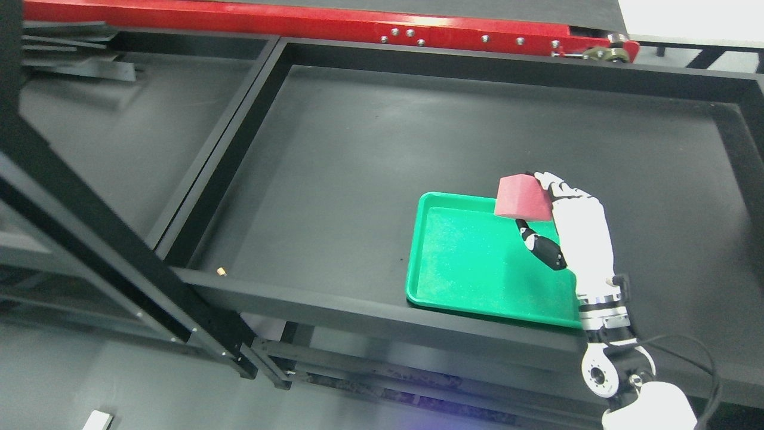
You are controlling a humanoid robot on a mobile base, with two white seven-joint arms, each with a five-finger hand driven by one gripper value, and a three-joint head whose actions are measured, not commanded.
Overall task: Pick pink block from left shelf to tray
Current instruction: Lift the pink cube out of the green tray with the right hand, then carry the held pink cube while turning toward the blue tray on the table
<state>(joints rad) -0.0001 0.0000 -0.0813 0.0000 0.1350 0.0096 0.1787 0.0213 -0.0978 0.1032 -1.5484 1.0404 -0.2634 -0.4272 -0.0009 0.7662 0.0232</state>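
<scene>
My right hand [540, 206] comes in from the lower right and is shut on the pink block [523, 197]. The block is held between the fingers above and the thumb below. It hangs just above the far right corner of the green tray [471, 263]. The tray lies on the black table top near its front edge and has nothing in it. The left arm is out of view.
The black table [370, 149] has raised black rims on all sides. A second dark shelf surface [119, 119] lies to the left behind a black frame post [89, 239]. A red beam [298, 21] runs along the back. A small tan piece [221, 271] sits on the front rim.
</scene>
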